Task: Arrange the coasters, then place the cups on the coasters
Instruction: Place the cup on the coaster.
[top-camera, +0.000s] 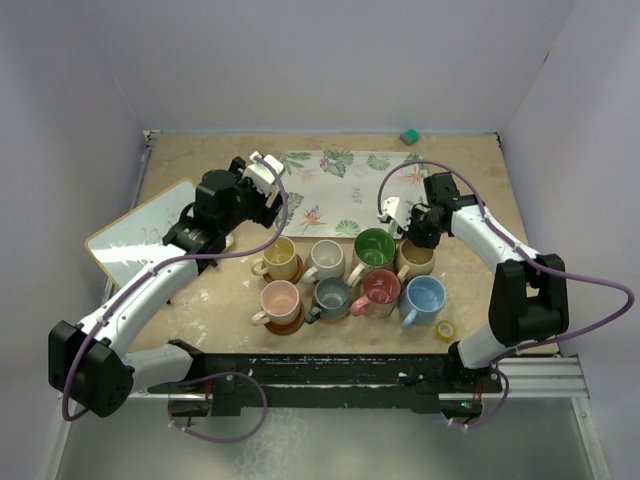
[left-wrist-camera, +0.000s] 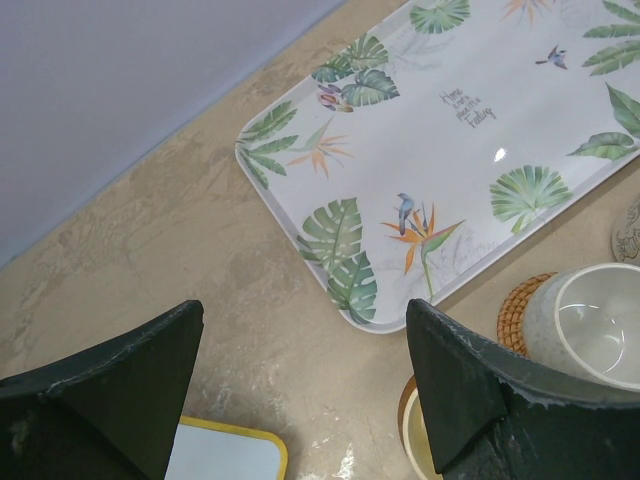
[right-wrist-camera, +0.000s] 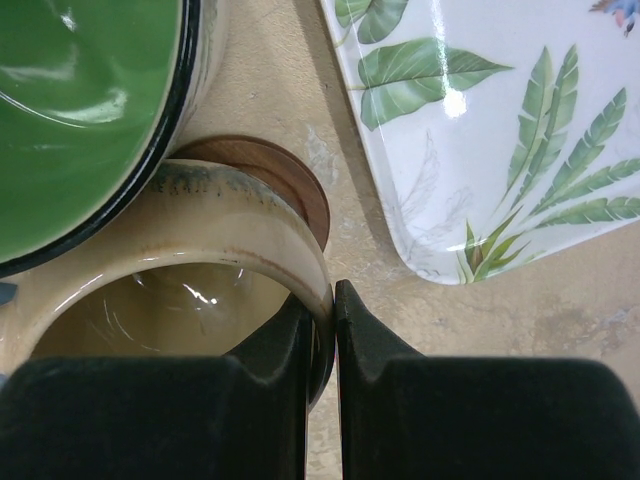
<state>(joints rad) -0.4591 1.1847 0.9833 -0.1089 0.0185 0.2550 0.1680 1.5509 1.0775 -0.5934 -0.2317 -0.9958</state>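
Two rows of cups stand on coasters in front of the arms: yellow (top-camera: 283, 258), white (top-camera: 327, 260), green (top-camera: 374, 248) and tan (top-camera: 416, 258) behind; pink (top-camera: 280, 300), grey (top-camera: 332, 295), dark red (top-camera: 380, 290) and blue (top-camera: 424, 297) in front. My right gripper (right-wrist-camera: 333, 300) is shut on the tan cup's (right-wrist-camera: 150, 290) rim, one finger inside, one outside. That cup sits on a dark brown coaster (right-wrist-camera: 290, 180) beside the green cup (right-wrist-camera: 80, 100). My left gripper (left-wrist-camera: 305, 380) hangs open and empty over bare table, near the white cup (left-wrist-camera: 595, 325) on its woven coaster (left-wrist-camera: 520, 310).
A leaf-print tray (top-camera: 335, 190) lies behind the cups. A whiteboard (top-camera: 150, 235) with a yellow edge lies at the left. A small yellow tape roll (top-camera: 445, 330) sits right of the blue cup, and a green block (top-camera: 409, 135) rests by the back wall.
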